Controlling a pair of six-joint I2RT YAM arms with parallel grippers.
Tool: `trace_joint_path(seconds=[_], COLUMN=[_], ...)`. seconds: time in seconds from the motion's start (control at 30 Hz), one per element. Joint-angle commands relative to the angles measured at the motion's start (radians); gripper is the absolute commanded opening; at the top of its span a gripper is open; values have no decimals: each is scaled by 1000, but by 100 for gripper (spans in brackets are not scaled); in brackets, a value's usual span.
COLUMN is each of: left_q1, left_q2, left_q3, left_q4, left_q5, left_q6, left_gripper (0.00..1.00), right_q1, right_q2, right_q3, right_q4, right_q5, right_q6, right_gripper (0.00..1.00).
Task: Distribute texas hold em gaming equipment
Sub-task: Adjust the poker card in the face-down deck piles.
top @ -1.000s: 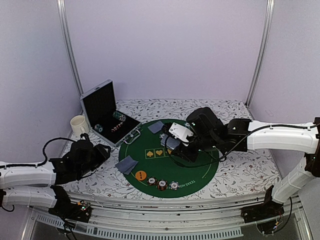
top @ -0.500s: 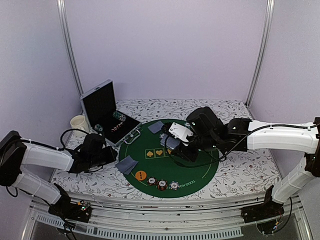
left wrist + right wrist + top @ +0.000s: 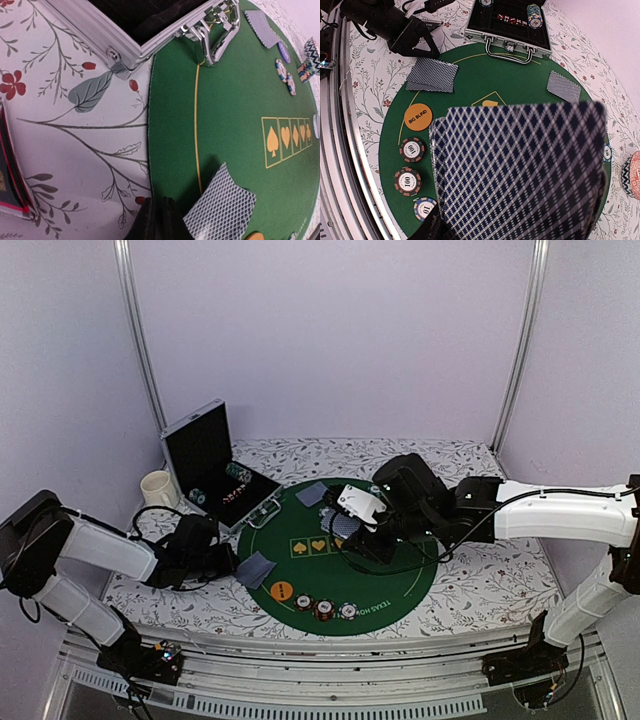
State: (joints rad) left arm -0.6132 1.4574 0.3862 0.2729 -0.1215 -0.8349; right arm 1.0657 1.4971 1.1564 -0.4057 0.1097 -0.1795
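Observation:
A round green poker mat (image 3: 385, 570) lies mid-table. My left gripper (image 3: 226, 562) sits low at the mat's left edge, shut with nothing between its fingers (image 3: 156, 220). Just right of it lie face-down playing cards (image 3: 220, 207) (image 3: 256, 569). Over the mat's centre my right gripper (image 3: 350, 525) is shut on a fanned deck of cards (image 3: 520, 175), which hides its fingertips. More dealt cards (image 3: 312, 494) (image 3: 563, 85) rest at the far side. An orange big-blind disc (image 3: 418, 116) and three striped chips (image 3: 412, 149) (image 3: 407, 180) (image 3: 425, 208) line the near edge.
An open aluminium chip case (image 3: 215, 465) stands at the back left, its corner (image 3: 120, 55) close to my left gripper. A white mug (image 3: 157, 490) is left of the case. A pink patterned dish (image 3: 632, 182) and a purple disc (image 3: 283, 51) sit beyond the mat's centre.
My left gripper has closed and moved right along the cloth to the mat's left edge, beside the dealt cards. The right arm and its deck have not moved.

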Motion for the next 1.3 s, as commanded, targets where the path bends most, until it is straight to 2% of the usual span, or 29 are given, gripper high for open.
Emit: trace_joint_path(seconds=[0.0, 1.27], left_q1=[7, 5], left_q2=[-19, -128], left_q3=[-26, -110], left_q4=[12, 3], left_q5=[35, 139], left_q6=[-12, -106], left_gripper=[8, 9], right_q1=[-4, -4], right_q2=[-15, -23], right_q3=[-1, 15], right_q4=[4, -11], right_q5=[-7, -11], right_q6=[3, 0], right_gripper=[42, 42])
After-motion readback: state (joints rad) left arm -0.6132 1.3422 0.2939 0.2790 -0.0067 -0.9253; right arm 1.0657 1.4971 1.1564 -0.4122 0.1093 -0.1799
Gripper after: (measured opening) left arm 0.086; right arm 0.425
